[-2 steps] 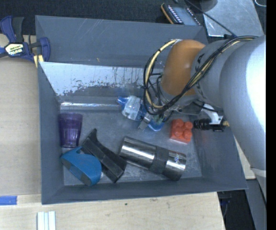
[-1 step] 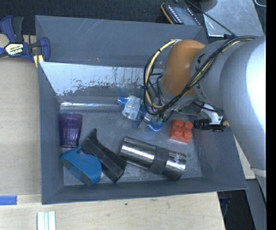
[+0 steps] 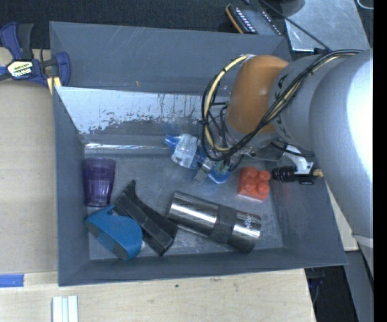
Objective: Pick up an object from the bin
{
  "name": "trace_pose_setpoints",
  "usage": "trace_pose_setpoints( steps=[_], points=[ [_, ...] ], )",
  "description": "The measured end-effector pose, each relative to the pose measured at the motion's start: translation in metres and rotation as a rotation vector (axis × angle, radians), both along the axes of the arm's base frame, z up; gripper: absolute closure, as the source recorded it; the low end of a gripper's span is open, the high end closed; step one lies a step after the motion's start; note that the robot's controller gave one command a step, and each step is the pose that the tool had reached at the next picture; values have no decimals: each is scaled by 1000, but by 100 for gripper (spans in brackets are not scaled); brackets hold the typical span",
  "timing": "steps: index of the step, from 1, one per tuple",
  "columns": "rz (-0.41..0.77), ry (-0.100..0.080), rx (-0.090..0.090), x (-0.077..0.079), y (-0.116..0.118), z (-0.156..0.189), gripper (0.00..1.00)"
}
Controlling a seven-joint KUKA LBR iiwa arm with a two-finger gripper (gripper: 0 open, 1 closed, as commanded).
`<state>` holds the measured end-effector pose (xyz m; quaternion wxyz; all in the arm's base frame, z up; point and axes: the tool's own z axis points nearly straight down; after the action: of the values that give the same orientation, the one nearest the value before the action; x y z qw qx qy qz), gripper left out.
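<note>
My gripper (image 3: 211,164) reaches down at the back middle of the bin, under the arm's orange cover and cables. It is right against a crumpled clear plastic bottle with blue markings (image 3: 183,150) that lies along the back wall. A small blue piece (image 3: 218,175) sits just below the gripper. To the right of it lies an orange-red toy brick (image 3: 254,183). In front lies a steel and black cylinder flask (image 3: 214,221) on its side.
A purple cup (image 3: 98,181) stands at the left wall. A blue and black tool (image 3: 127,225) lies in the front left corner. The arm covers the bin's right side.
</note>
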<state>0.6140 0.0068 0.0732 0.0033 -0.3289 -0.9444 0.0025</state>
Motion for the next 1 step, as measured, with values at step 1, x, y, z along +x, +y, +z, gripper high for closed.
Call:
trace_pose_setpoints(
  steps=[1],
  points=[
    [-1, -6, 1, 1, 0, 11, 100]
  ],
)
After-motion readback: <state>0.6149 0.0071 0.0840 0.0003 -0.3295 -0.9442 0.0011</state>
